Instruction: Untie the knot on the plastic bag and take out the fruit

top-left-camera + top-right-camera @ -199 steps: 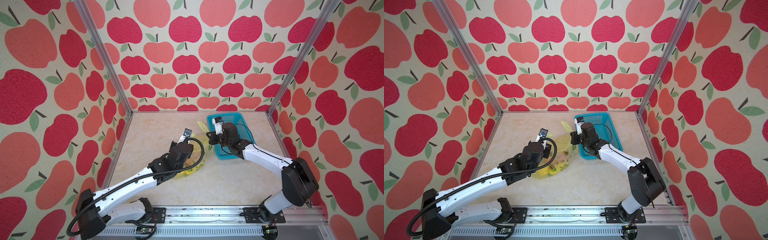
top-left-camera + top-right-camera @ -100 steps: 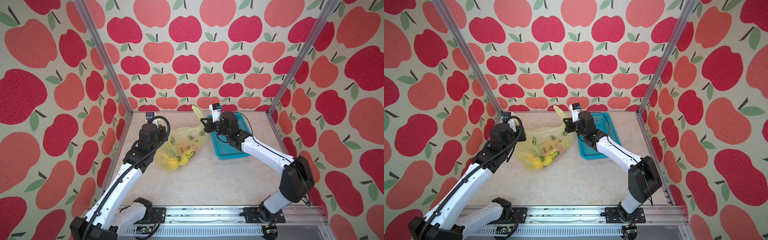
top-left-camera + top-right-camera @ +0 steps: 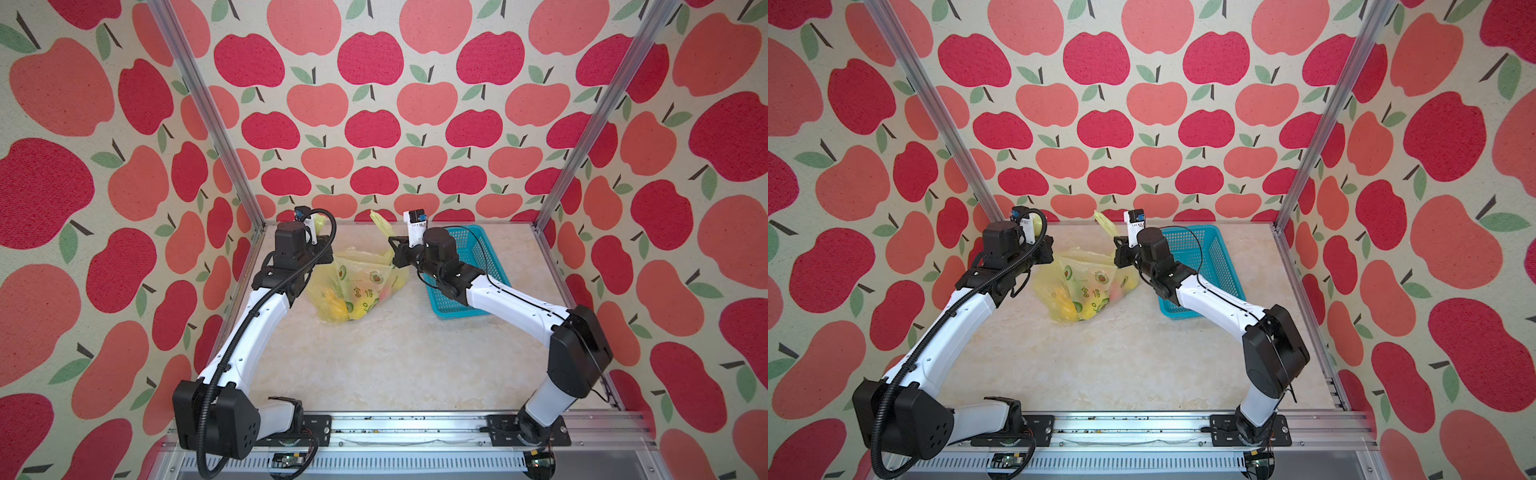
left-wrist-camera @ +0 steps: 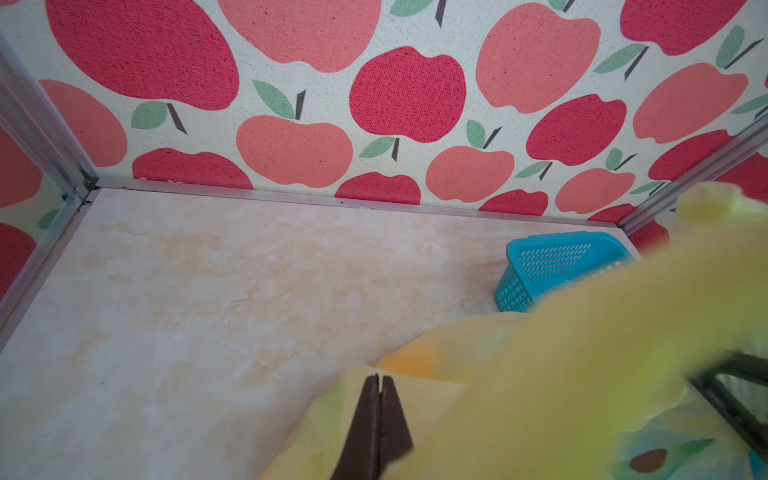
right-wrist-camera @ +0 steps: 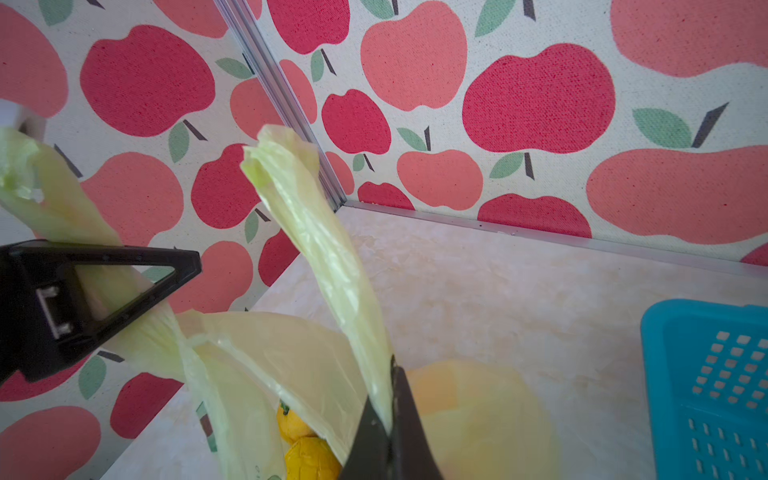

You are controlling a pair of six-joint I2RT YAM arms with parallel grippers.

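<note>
Arms have swung apart; left hand [image 4: 377, 380] and right hand [image 5: 390, 370] each pinch a handle of the plastic bag [image 3: 361, 286] on the bench [image 3: 395, 361]. Knot looks undone; next, reach the fruit [image 5: 309, 457].

One plastic bag [image 3: 361, 270], with two handle tails: left tail [image 5: 62, 199], right tail [image 5: 307, 232]. One basket [image 3: 473, 245], far right. Two arms: left arm [image 3: 257, 328], right arm [image 3: 511, 303]. Fruit [image 5: 309, 457] inside: at least three showed; the total could not be counted.
</note>
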